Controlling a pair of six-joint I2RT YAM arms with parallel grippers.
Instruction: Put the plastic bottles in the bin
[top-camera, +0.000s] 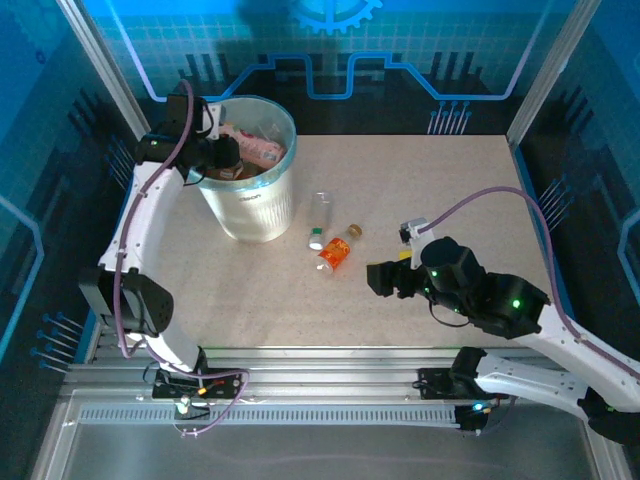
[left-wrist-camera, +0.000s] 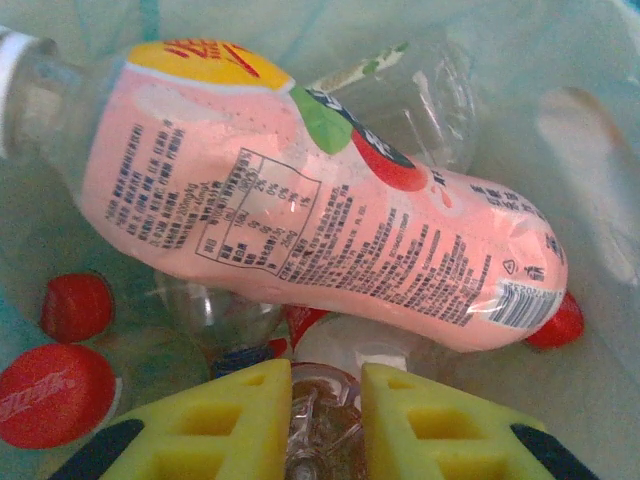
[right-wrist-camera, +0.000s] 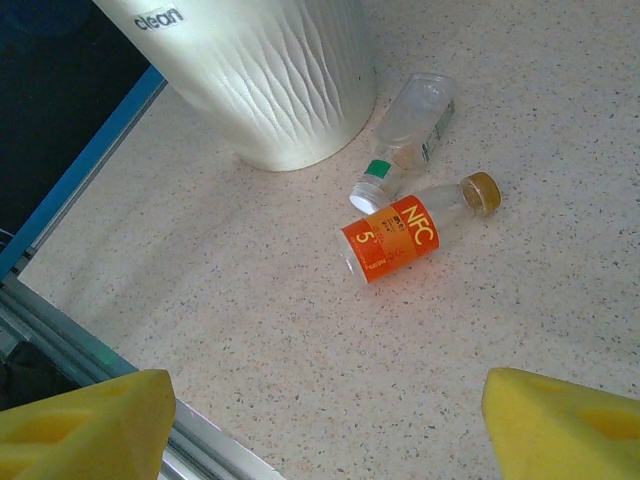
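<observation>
Left gripper (left-wrist-camera: 325, 372), down in round whitish translucent plastic bin (top-camera: 250, 205), clamps a clear plastic bottle (left-wrist-camera: 320, 440). Right gripper (right-wrist-camera: 320, 420) hangs wide open, empty, nr orange-labelled clear plastic bottle (right-wrist-camera: 400, 235).

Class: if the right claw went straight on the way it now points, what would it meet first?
Probably the orange-labelled bottle lying on the table ahead of the right claw, though depth is unclear and it may touch the table first.
</observation>
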